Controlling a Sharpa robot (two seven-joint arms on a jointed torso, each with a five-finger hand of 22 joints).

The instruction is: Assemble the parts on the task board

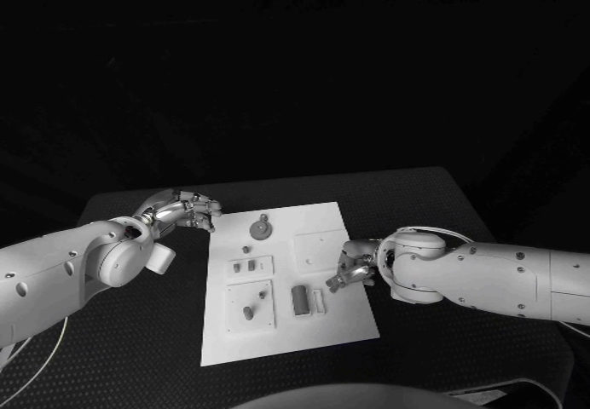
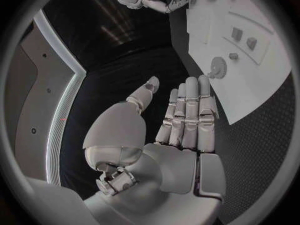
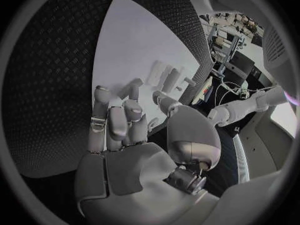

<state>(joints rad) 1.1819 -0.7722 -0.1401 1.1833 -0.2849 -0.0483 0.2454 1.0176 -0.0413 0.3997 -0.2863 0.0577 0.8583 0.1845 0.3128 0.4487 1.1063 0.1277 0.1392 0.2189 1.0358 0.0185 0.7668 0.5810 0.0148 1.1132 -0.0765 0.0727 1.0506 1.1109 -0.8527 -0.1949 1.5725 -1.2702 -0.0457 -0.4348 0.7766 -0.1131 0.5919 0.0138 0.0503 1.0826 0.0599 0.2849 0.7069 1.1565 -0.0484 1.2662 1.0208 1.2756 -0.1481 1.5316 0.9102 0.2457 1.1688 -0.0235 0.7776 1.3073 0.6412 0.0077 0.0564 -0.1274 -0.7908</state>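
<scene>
While apart, hands (image 1: pixel 184 210) at task board (image 1: pixel 314 223) edges

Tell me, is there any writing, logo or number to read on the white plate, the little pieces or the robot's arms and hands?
None can be read: the task board, its parts, the left hand and the right hand show no legible words, numbers or signs.

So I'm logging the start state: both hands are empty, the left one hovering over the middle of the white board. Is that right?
Not quite. The left hand is empty, but it sits off the white board's far left corner, over the black table, not over the middle. The head view shows this. The right hand is empty too, at the board's right edge.
</scene>
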